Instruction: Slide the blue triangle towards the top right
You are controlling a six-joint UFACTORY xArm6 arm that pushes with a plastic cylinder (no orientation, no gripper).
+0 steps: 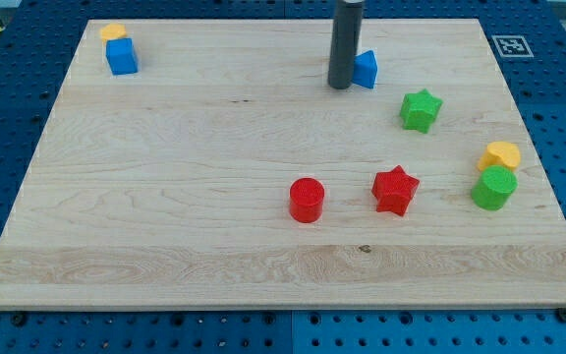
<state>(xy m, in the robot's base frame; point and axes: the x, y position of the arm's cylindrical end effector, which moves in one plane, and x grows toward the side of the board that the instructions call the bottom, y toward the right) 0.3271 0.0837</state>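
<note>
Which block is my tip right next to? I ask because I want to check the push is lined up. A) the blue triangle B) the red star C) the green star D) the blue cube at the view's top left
A: my tip stands at the left edge of the blue triangle, apparently touching it, near the view's top centre, far from the other blocks.

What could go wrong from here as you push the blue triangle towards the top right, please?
My tip sits against the blue triangle's left side, so an off-centre push may make it rotate and slip away. The triangle is already near the board's top edge, so overshooting could send it off. Veering downward could bump the green star.
</note>
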